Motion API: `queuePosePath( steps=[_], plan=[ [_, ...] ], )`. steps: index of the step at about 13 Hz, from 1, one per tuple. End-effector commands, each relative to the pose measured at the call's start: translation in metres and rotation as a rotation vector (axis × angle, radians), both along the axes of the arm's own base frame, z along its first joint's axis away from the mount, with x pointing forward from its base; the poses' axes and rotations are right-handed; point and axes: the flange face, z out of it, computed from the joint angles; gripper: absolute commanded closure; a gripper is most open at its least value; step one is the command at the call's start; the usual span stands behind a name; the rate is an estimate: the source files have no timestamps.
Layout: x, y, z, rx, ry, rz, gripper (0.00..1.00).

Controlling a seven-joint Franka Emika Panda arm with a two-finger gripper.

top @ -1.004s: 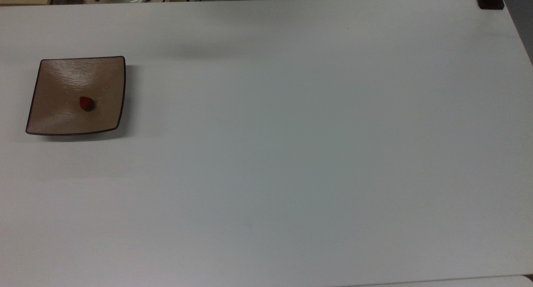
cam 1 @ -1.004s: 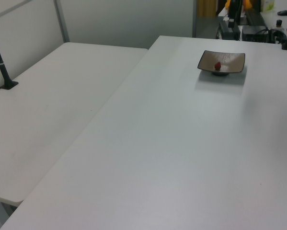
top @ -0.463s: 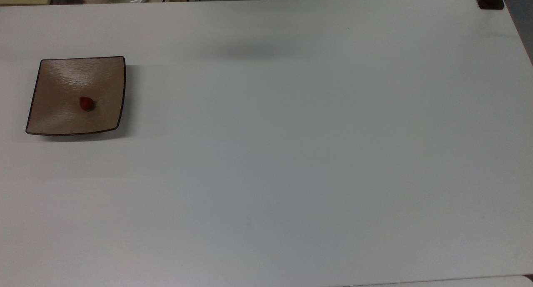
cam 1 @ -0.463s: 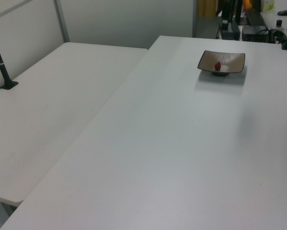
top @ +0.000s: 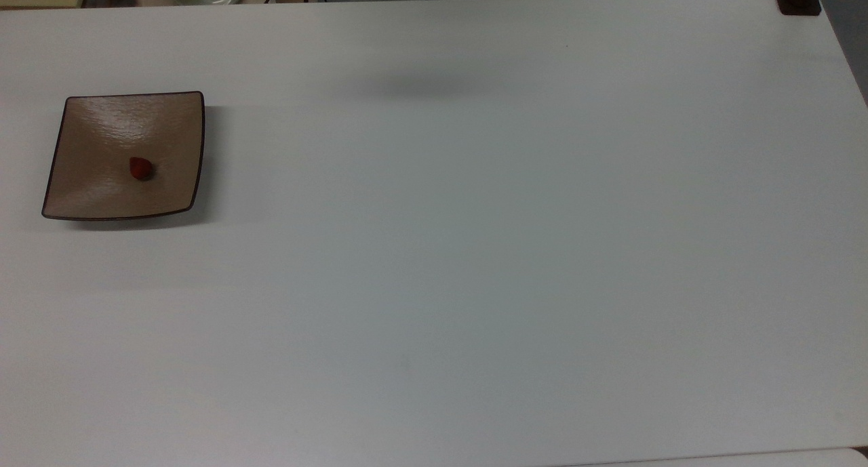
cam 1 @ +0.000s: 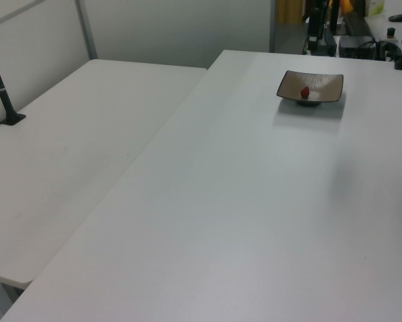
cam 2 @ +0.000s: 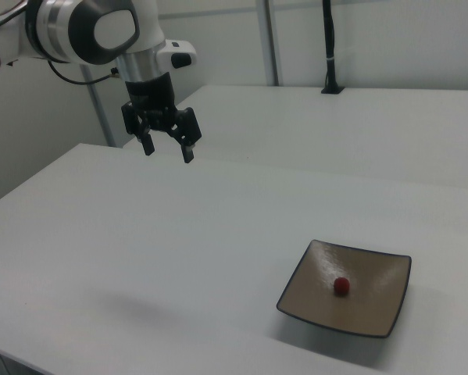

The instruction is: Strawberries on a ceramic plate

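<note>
Tan-brown square plate (top: 102,128) on white table (top: 475,250), red strawberry (top: 140,169) lying near its middle, gripper (cam 2: 168,150) high above table, well apart, fingers spread, holding nothing

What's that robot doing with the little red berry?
Right now it isn't touching it. The strawberry sits by itself near the middle of the square brown ceramic plate on the white table. In the right view, the robot's gripper hangs in the air off to the right view's left of the plate, fingers open and holding nothing.
</note>
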Motion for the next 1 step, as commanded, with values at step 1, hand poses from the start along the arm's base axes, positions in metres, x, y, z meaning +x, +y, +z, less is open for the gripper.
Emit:
queuePosePath(
  steps=[1],
  plan=[
    [-0.0034, 0.0004, -0.0011, 0.015, -0.016, -0.013, 0.0]
  ],
)
